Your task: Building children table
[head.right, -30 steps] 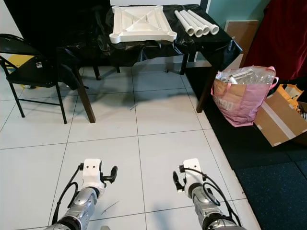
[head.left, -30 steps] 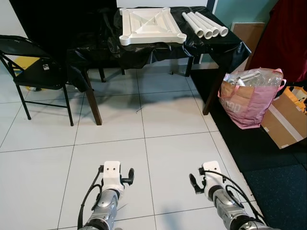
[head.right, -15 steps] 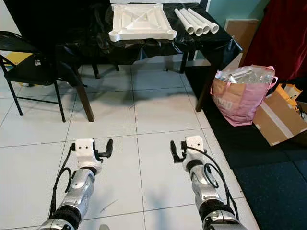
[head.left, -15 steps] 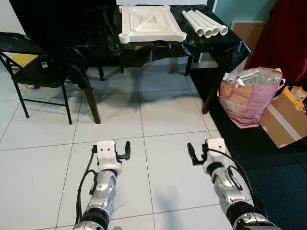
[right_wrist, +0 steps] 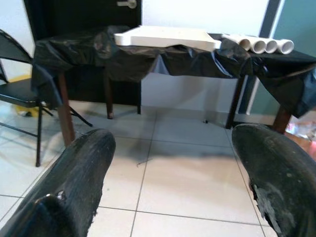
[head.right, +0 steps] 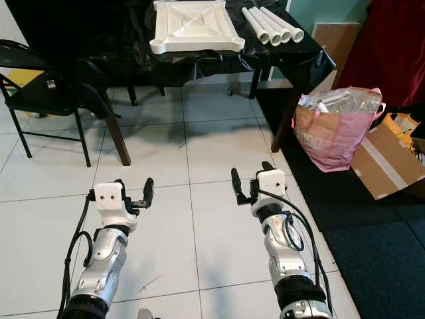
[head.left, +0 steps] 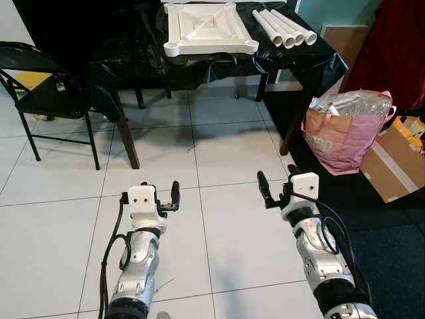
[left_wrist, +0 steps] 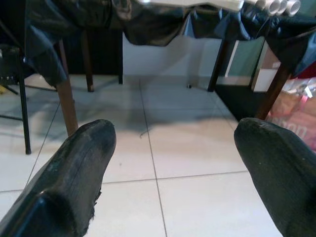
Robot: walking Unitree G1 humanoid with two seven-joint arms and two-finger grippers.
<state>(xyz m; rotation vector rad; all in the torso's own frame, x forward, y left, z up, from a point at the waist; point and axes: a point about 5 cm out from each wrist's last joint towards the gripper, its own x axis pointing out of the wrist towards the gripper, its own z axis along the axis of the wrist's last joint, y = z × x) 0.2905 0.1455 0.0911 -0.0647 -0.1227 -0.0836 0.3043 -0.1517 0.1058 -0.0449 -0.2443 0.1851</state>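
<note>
Pink bag (head.left: 343, 136), white print (unreadable), no other text

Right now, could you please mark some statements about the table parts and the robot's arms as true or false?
1. The white tabletop lies on the black-covered table. True.
2. Four white tubes lie beside the tabletop. True.
3. The left gripper is shut on a tube. False: its jaws are open and empty, above the floor.
4. The pink bag sits on the folding chair. False: it stands on the floor by the table.
5. The right gripper is open. True.
</note>
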